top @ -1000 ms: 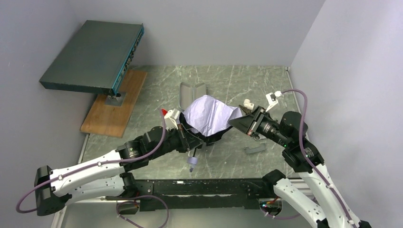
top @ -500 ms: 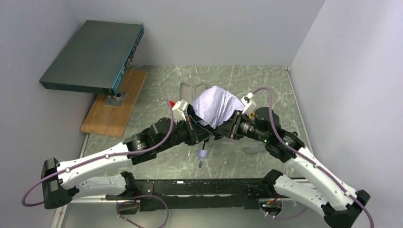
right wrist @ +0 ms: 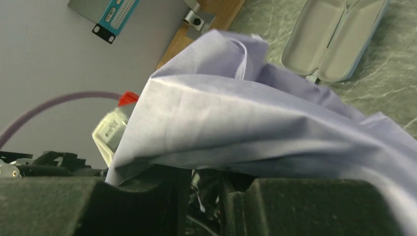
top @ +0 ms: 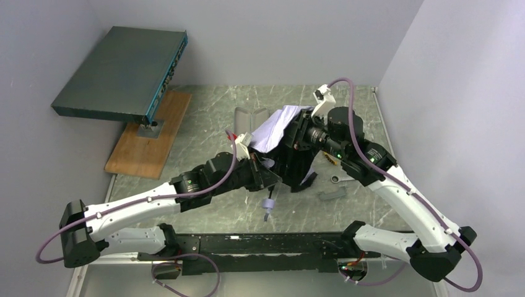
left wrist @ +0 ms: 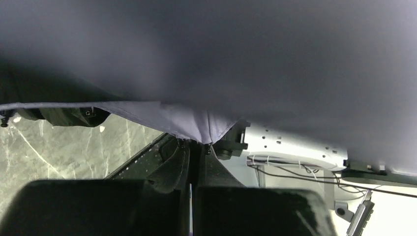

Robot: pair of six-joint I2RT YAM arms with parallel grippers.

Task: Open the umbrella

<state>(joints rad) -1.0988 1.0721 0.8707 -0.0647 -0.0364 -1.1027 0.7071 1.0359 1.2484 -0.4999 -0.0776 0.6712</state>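
The umbrella hangs between both arms above the middle of the table. Its pale lavender canopy (top: 272, 127) is bunched up, with the dark underside (top: 298, 166) below it. The thin black shaft (top: 272, 193) runs down to the small pale handle (top: 267, 205). My left gripper (top: 270, 179) is shut on the edge of the canopy; in the left wrist view fabric (left wrist: 172, 115) hangs over the shut left gripper (left wrist: 194, 164). My right gripper (top: 296, 137) is pushed into the canopy from the right. In the right wrist view cloth (right wrist: 255, 118) drapes over the right gripper (right wrist: 205, 179), whose narrow gap is empty.
A large dark teal flat box (top: 121, 71) stands tilted on a stand over a wooden board (top: 145, 139) at the back left. An open pale glasses case (top: 251, 116) lies behind the umbrella. Small grey parts (top: 332, 193) lie on the marble table on the right. Walls close in on three sides.
The right arm swung left and toward the back, carrying the canopy up with it. The left gripper moved right with the canopy's edge, and the handle shifted right.
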